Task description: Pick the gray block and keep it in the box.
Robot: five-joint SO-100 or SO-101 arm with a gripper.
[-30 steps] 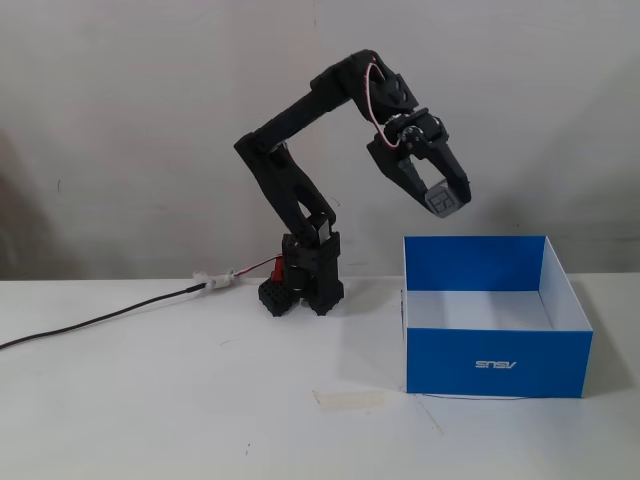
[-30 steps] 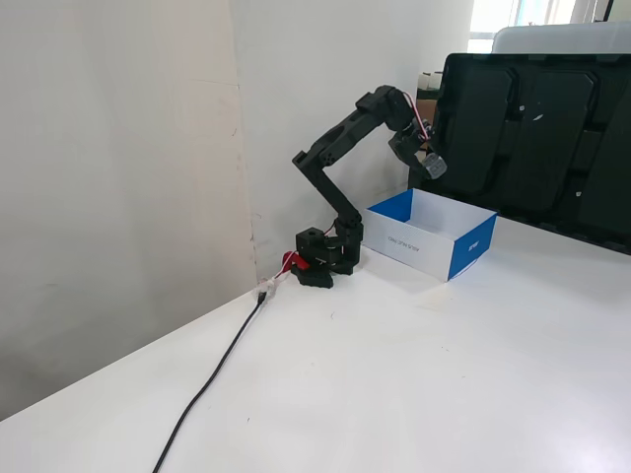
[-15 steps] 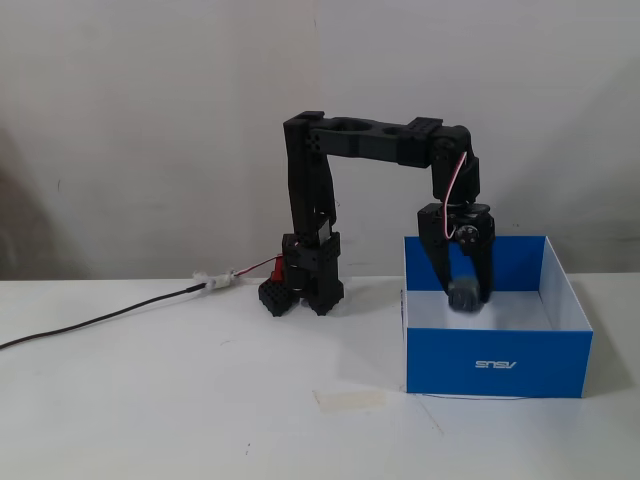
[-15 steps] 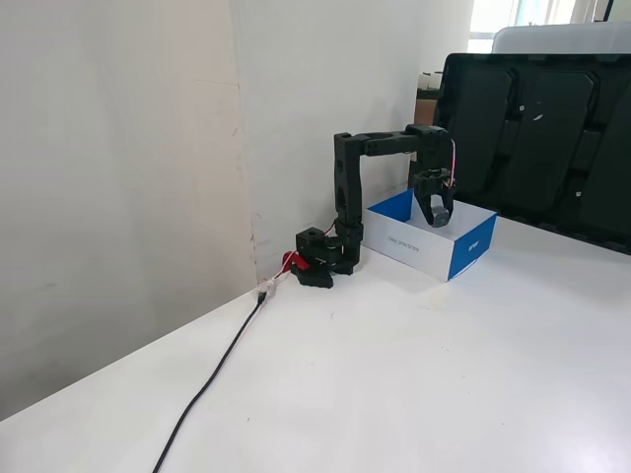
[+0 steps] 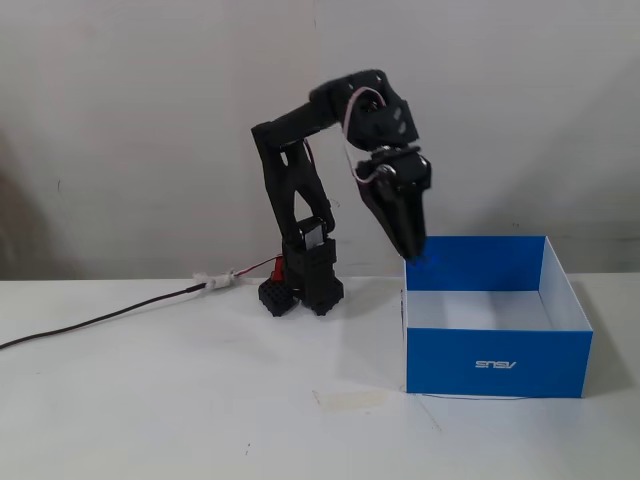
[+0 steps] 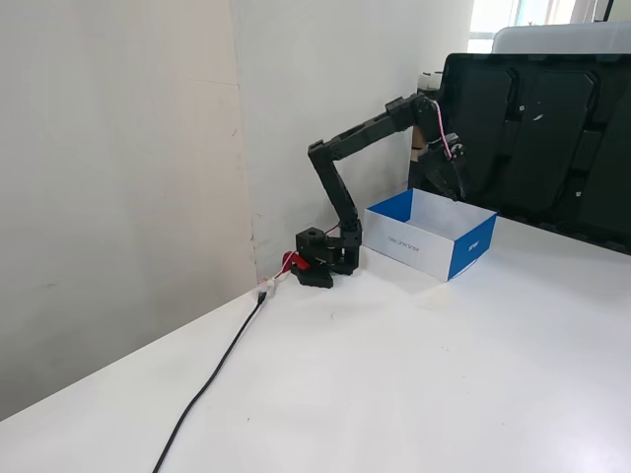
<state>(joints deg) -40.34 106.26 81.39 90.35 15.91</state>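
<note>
The box (image 5: 450, 350) stands on the white table at the right of a fixed view, blue outside with a white logo and white inside. It also shows in the other fixed view (image 6: 475, 250). My black gripper (image 5: 414, 246) points down over the box's back left corner, its tips level with the rim. In the other fixed view the gripper (image 6: 456, 190) hangs above the box's far side. The jaws look closed together with nothing gray showing between them. The gray block is not in view in either fixed view. The visible part of the box's inside looks bare.
The arm's base (image 5: 310, 285) stands by the wall, left of the box. A black cable (image 5: 100, 320) runs left from it across the table. A pale tape strip (image 5: 350, 399) lies on the table in front. A dark monitor (image 6: 542, 128) stands behind the box.
</note>
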